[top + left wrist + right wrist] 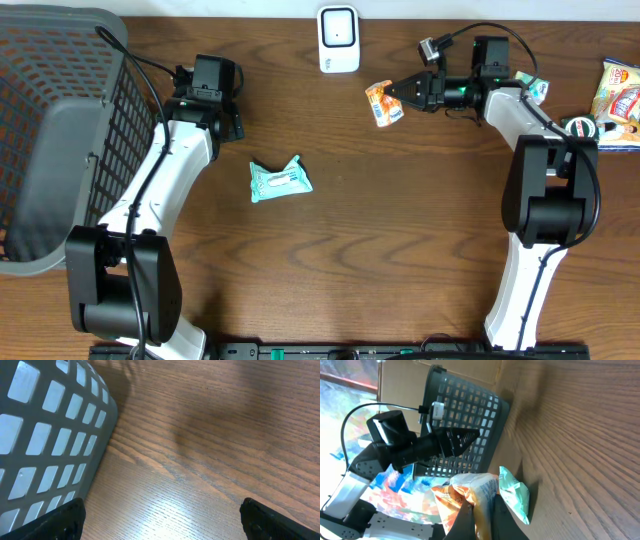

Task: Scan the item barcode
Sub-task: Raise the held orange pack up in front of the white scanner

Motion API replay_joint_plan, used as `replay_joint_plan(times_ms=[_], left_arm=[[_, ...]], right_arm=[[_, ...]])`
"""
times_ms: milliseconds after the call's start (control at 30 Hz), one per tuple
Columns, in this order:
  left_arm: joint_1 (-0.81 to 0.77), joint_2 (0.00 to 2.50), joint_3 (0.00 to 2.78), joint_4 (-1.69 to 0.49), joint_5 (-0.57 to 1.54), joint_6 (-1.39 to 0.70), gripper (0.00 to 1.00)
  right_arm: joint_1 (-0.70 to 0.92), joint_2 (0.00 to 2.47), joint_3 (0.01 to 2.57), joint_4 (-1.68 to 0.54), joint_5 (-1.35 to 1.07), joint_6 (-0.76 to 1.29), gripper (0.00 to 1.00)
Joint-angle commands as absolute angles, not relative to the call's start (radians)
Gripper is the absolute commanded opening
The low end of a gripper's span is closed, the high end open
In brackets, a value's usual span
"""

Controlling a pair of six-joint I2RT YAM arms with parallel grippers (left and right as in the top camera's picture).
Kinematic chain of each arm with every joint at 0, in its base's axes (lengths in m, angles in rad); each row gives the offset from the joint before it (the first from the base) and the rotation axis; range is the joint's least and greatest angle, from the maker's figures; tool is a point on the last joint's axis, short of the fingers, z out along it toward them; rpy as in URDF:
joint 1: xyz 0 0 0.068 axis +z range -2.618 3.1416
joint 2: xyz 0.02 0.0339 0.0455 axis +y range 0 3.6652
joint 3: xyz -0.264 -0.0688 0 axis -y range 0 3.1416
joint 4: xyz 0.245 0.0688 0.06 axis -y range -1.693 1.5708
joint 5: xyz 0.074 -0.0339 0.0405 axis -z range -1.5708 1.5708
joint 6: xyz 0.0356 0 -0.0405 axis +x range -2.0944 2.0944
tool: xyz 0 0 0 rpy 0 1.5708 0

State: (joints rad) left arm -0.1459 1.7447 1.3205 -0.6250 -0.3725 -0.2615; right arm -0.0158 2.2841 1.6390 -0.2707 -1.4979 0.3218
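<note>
Overhead and wrist views of a wooden table (400,250), described from the near edge to the far edge.

**Near edge.** The bases of both arms stand here, left and right.

**Mid-table.** A teal packet (280,180) lies flat on bare wood between the two arms, touching nothing. In the right wrist view it (515,495) shows just beyond the held item.

**Left side.** A grey basket (60,120) with lattice walls takes up the left edge. The left gripper (222,100) hangs just beside the basket's right wall. In the left wrist view its fingers sit at the two lower corners with the jaws spread wide, and the left gripper (162,520) contains only bare wood. The basket wall (50,435) fills that view's left part.

**Right side, farther back.** The right gripper (402,96) points left with its jaws pinched together on an orange snack packet (384,103). The right wrist view shows the gripper (482,517) with the crumpled packet (470,492) clamped by one edge. The left arm (395,445) and the basket (465,425) lie beyond it. More snack packets (620,95) sit at the right edge, behind the right arm.

**Far edge.** A white scanner (339,38) lies face-up near the middle. The orange snack packet is to its right and slightly nearer, close by but apart from it.
</note>
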Motion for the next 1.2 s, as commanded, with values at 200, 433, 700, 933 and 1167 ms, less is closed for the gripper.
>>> replay_joint_plan(times_ms=[200, 433, 700, 933, 1167], left_arm=[[-0.145, 1.74, 1.332, -0.628, -0.386, -0.256, 0.98], [-0.145, 1.74, 1.332, -0.628, -0.386, -0.256, 0.98], [-0.145, 1.74, 1.332, -0.628, -0.386, -0.256, 0.98], [-0.145, 1.74, 1.333, -0.628, -0.386, -0.256, 0.98], [-0.145, 1.74, 1.333, -0.628, -0.386, -0.256, 0.98]], right_arm=[[-0.009, 2.287, 1.642, -0.269, -1.499, 0.313, 0.01], [0.049, 2.287, 1.642, -0.405, -1.037, 0.274, 0.01], [0.137, 2.276, 1.674, -0.498, -0.698, 0.141, 0.01], [0.191, 2.24, 1.786, -0.49, -0.276, 0.032, 0.01], [0.279, 2.241, 1.806, -0.179, -0.017, -0.11, 0.01]])
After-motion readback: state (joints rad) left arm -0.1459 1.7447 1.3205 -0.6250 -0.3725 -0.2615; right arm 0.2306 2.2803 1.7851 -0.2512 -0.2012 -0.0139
